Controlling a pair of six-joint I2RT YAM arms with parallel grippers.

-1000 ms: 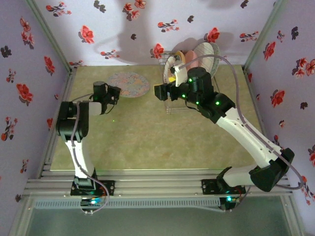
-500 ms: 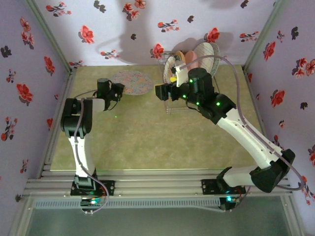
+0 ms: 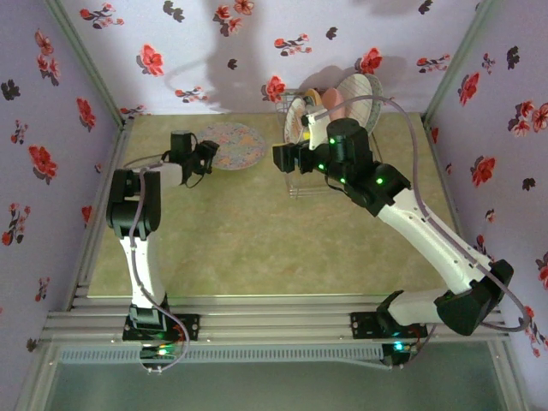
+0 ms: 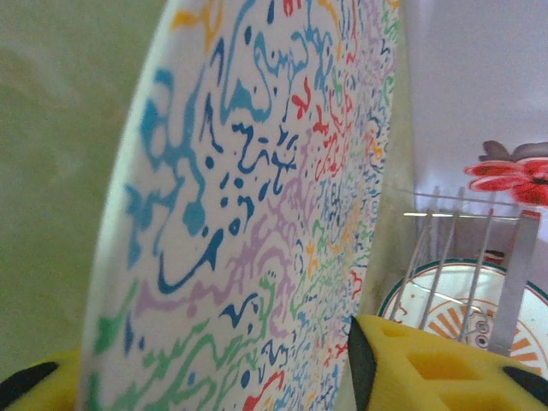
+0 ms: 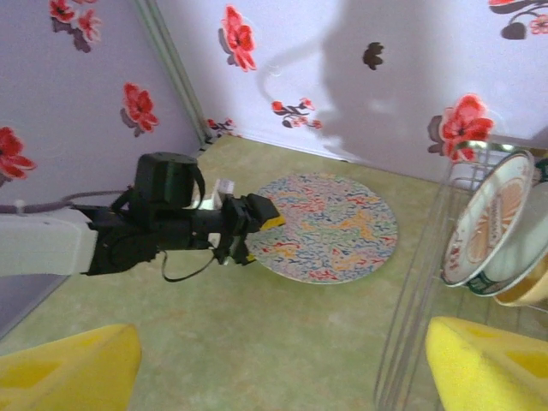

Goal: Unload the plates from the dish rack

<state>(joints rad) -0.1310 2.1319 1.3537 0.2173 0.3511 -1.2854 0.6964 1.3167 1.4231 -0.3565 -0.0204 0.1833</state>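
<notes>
Starting with the top view: multicolour squiggle plate (image 3: pixel 229 145) lies flat on the table (image 3: pixel 257 240) at 11 o'clock. The left gripper (image 3: pixel 204 157) sits at its 8 o'clock rim. The dish rack (image 3: pixel 312 184) is at 1 o'clock, with the sunburst plate (image 3: pixel 300 118), a pink plate (image 3: pixel 328 98) and a pale plate (image 3: pixel 360 88) upright in it. The right gripper (image 3: pixel 278 158) hovers just off the rack's 9 o'clock side. Left wrist view: the squiggle plate's rim runs between the yellow fingers (image 4: pixel 428 368). They don't pinch it but stand slack around it. Rack wires and the sunburst plate show at 4 o'clock. Right wrist view: its fingers (image 5: pixel 68 368) are spread wide with nothing between. The squiggle plate is dead ahead with the left gripper on its 9 o'clock edge, the rack and sunburst plate at 3 o'clock. Step looks like set-down of one plate, several left in the rack. Next, probably: left backs straight off the rim without dragging the plate. Right then turns to the sunburst plate, straddles its upright rim, closes, and lifts clear of the wires.
</notes>
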